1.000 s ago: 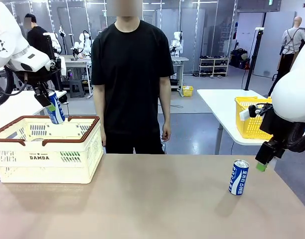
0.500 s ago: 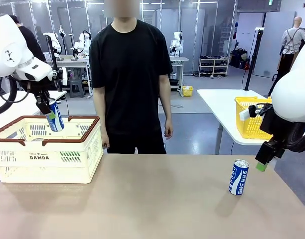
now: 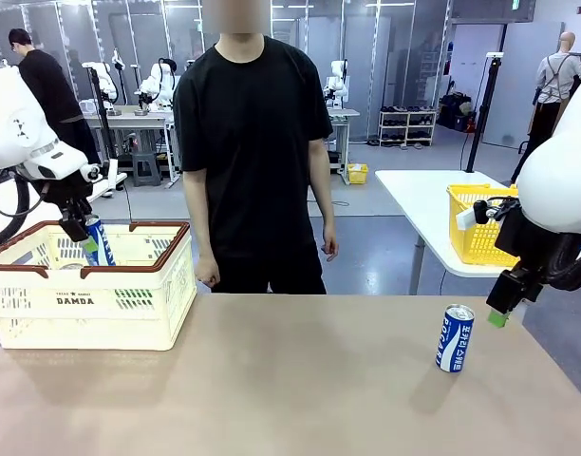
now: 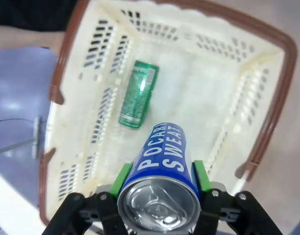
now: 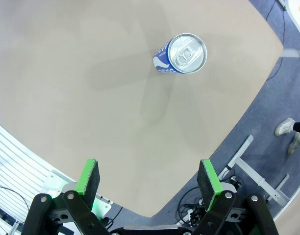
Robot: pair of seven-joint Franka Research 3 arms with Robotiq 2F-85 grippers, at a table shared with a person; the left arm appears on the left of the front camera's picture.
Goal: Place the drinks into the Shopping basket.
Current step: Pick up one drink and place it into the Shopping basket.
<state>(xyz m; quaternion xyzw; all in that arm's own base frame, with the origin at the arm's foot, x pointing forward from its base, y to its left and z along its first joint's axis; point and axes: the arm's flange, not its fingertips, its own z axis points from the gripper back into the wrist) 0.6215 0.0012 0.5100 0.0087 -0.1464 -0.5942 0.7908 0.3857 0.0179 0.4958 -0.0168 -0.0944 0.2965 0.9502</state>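
My left gripper (image 3: 88, 237) is shut on a blue and white can (image 3: 99, 241), holding it inside the top of the cream Shopping basket (image 3: 91, 299) at the table's left. From the left wrist, the same can (image 4: 161, 171) sits between the green pads, above the basket (image 4: 267, 117) floor. A green can (image 4: 137, 94) lies on its side in the basket. Another blue and white can (image 3: 454, 338) stands upright on the table at the right. My right gripper (image 3: 500, 306) hangs open, up and to the right of that can (image 5: 180, 54).
A person in a black shirt (image 3: 251, 142) stands at the far side of the table, hands down. A yellow mesh basket (image 3: 478, 223) sits on a white side table behind my right arm. Bare tabletop (image 3: 290, 380) stretches between the basket and the standing can.
My left gripper has lowered the blue and white can from above the basket rim down into the basket, shifting slightly left. The right arm and the standing can have not moved.
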